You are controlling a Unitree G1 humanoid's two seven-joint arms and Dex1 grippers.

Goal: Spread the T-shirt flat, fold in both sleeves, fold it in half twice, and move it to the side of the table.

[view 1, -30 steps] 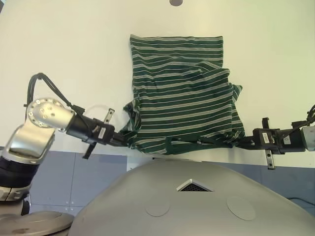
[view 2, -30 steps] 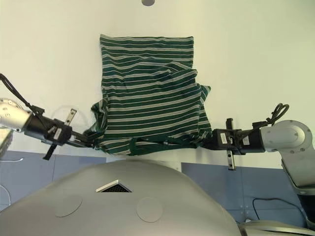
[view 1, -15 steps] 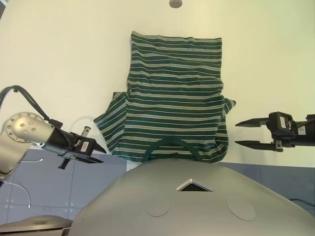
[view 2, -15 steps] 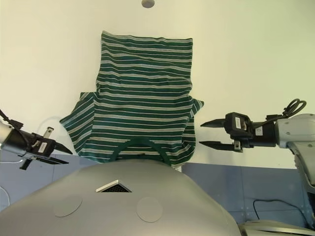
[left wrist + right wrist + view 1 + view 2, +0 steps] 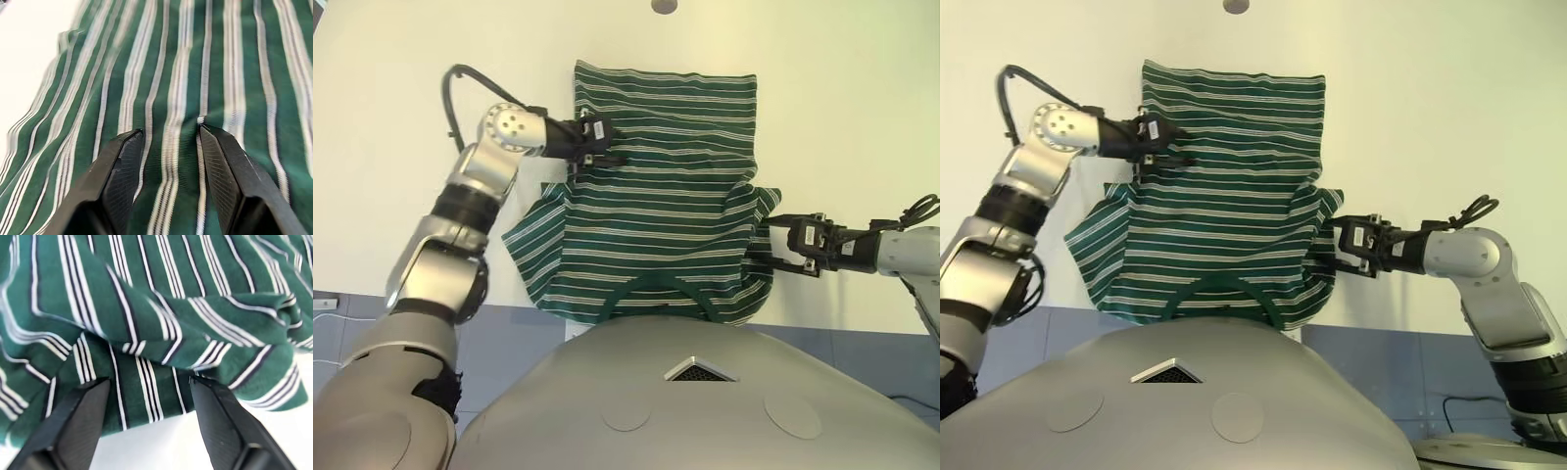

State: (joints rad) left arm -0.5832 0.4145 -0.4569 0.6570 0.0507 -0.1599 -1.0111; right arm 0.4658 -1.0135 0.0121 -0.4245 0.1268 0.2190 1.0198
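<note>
Spreading the T-shirt (image 5: 661, 196) flat looks to be the step in hand, with the sleeve folds not yet begun. The shirt lies in the middle of the table (image 5: 391, 98), its hem (image 5: 666, 73) toward the far edge. Its collar (image 5: 661, 289) is at the near edge, where the cloth just overhangs.

The left sleeve (image 5: 533, 235) is laid out toward the table's left edge. The right sleeve (image 5: 759, 211) is bunched into a ridge of folds against the body of the shirt.

The left gripper (image 5: 171, 132) rests on the shirt's left side panel, about a third of the way from hem to collar. Its fingers are parted, with their tips down on the striped cloth, and they clasp nothing. The right gripper (image 5: 149, 379) sits at the bunched right sleeve well back from the near edge. Its fingers are spread wide on either side of the sleeve's lower fold and are not closed on it.

By my reading, the next move calls for the right fingers to close on the sleeve's free edge and draw it out toward the right edge. The left gripper would pin the body meanwhile, so the shirt does not slide. The grip should take one layer only, or the ridge will simply travel.

The task names no container.
</note>
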